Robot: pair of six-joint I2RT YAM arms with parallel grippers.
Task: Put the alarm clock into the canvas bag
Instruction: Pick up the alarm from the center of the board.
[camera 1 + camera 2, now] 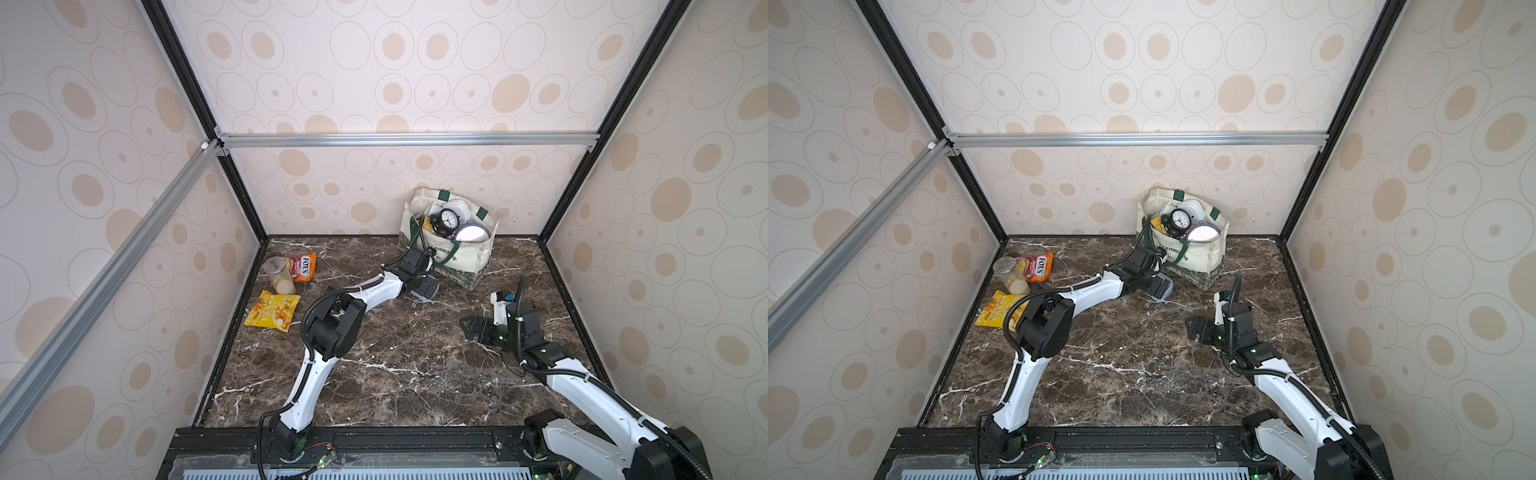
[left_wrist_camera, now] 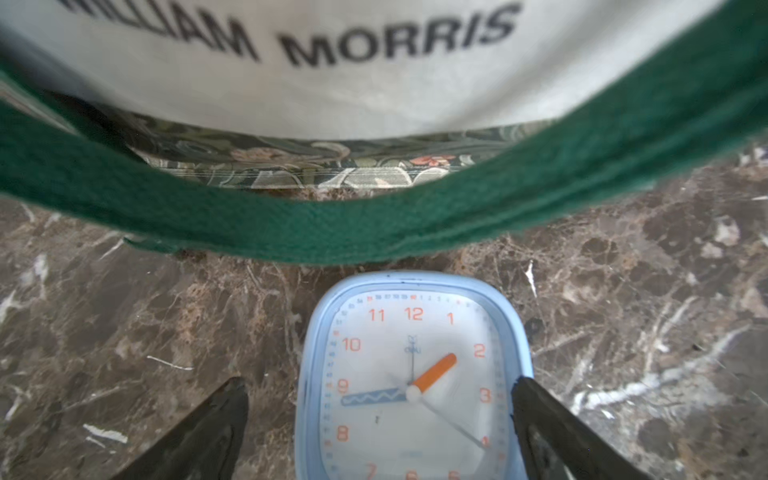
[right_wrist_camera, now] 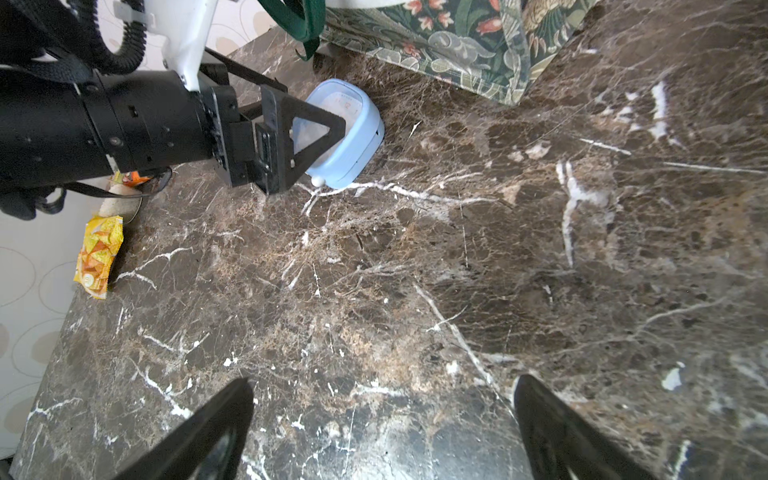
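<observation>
1. The right gripper [image 3: 382, 382] hovers over the bare marble table [image 1: 415, 374], well short of the canvas bag [image 1: 465, 259]. Its fingers are spread, with nothing between them.
2. A yellow snack bag [image 1: 272, 309], a clear jar [image 1: 279, 276] and an orange sweets packet [image 1: 302, 267] lie well apart from the bag, on the left arm's side.
3. The left gripper [image 2: 379, 382] is just before the bag, its jaws wide apart astride the alarm clock [image 3: 357, 141] and not clamped on it.
4. The light blue alarm clock lies face up on the table, outside the bag and just beside its patterned base.
5. Inside the bag sits a black round clock [image 1: 448, 219].
</observation>
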